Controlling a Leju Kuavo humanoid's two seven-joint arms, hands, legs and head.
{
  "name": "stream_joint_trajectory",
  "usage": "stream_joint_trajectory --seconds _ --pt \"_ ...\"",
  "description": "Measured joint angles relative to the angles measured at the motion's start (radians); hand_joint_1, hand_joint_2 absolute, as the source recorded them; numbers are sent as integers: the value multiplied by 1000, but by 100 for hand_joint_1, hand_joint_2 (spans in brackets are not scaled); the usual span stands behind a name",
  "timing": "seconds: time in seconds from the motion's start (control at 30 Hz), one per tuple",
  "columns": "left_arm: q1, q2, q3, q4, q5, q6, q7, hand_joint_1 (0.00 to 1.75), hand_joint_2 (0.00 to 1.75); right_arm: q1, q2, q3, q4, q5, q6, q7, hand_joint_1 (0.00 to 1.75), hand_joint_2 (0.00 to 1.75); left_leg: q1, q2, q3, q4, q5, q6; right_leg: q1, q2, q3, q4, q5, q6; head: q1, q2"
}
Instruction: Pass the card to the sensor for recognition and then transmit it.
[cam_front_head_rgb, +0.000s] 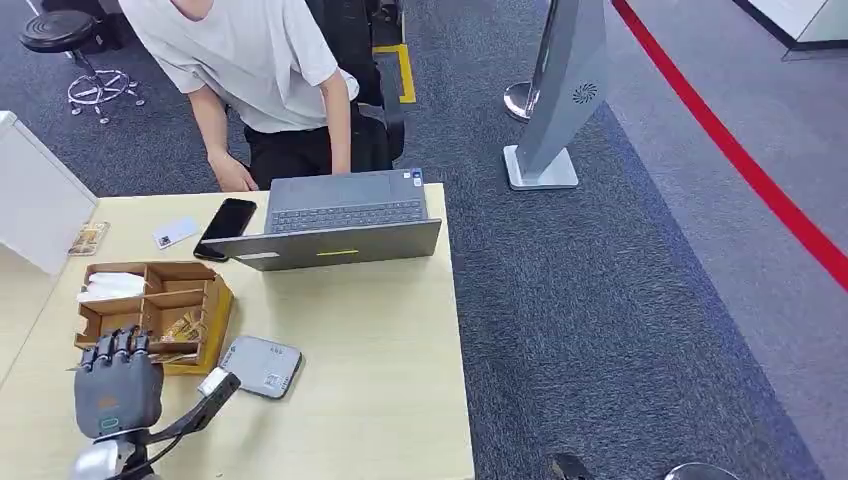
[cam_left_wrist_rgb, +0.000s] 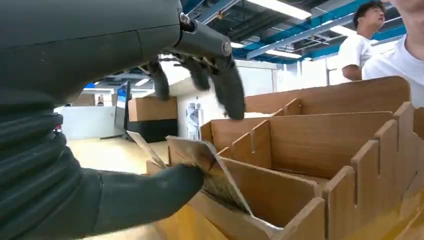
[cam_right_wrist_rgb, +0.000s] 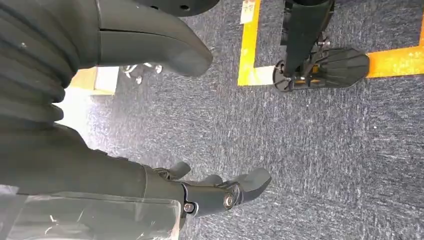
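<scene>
Reaching into the wooden organiser, the left hand has its thumb against a card leaning just ahead, fingers spread above, nothing pinched yet. It could slip sideways under thumb pressure. The right hand hangs empty, fingers apart.

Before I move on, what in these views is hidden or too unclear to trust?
- Card: the left wrist view shows the thumb against it at the wooden organizer; whether the left hand truly grips it is unclear. The head view hides the card behind that hand.
- Grey sensor box: markings too small in the head view.
- Right hand: hangs over carpet, fingers apart; partly cut off by the frame edge.
</scene>
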Motion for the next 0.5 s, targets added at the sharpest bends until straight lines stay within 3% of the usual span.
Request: stream_joint_trajectory --seconds 0.5 --pt "20 7 0 -29 32 -40 -16 175 175 0 0 49 0 -52 0 8 0 175 0 0 0 0 0 0 0 0 0 0 0 0 0 0"
